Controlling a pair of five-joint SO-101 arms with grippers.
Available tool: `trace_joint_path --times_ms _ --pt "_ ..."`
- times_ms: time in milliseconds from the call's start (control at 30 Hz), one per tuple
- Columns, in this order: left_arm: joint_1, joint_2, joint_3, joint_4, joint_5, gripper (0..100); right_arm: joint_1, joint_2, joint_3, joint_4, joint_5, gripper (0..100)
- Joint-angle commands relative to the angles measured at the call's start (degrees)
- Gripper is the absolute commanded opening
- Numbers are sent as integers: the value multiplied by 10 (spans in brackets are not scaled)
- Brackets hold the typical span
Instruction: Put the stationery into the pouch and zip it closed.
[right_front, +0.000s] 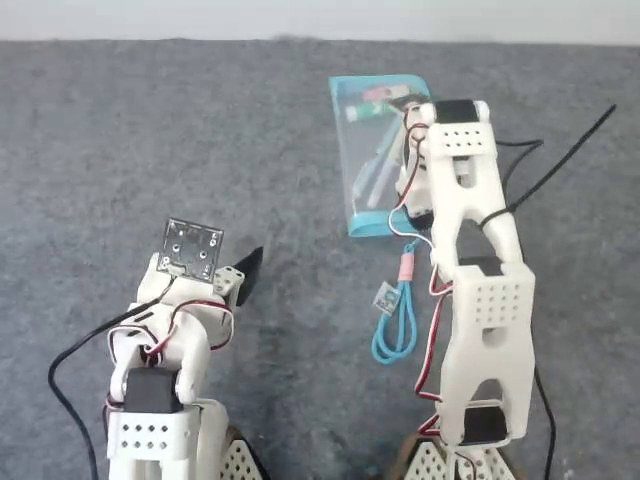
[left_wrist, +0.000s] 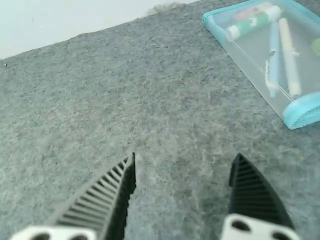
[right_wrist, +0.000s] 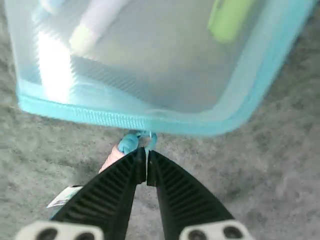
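grey felt (right_front: 150, 130) is bounded by a pale wall (right_front: 300, 18) at top; left gripper (left_wrist: 185, 158) is spread open, right gripper (right_wrist: 146, 151) is shut just above the pull (right_wrist: 131, 141) of the pouch (right_wrist: 165, 85).

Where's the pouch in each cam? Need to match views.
High view: pouch upper centre, partly under the right arm.
Left wrist view: pouch far across the felt, beyond the open left pincer.
Right wrist view: pouch immediately ahead of the shut right pincer.
Shared landmark: its teal zip edge.
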Motion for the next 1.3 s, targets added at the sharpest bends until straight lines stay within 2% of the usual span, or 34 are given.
trace_joint_path --times_ms 0,167,367,467,633,700,867,1100,1267 --pt "2 7 -3 -18 7 283 -16 -109 37 23 -15 6" --pt "2 8 3 -31 7 283 -29 -264 200 -18 -18 6" --pt "2 7 29 -70 7 283 -92 -468 519 -186 -74 6" --pt "2 7 29 -70 7 283 -117 -500 608 -253 -106 23" --pt "2 7 29 -69 7 283 -109 -446 608 -281 -174 227" --pt "2 7 29 -69 7 283 -108 -407 598 -296 -199 271" --pt "2 7 30 -69 7 283 -108 -316 558 -330 -244 273" --pt "2 6 30 -69 7 283 -102 -263 546 -356 -248 272" --pt "3 6 30 -69 7 283 -79 -247 547 -400 -248 198"
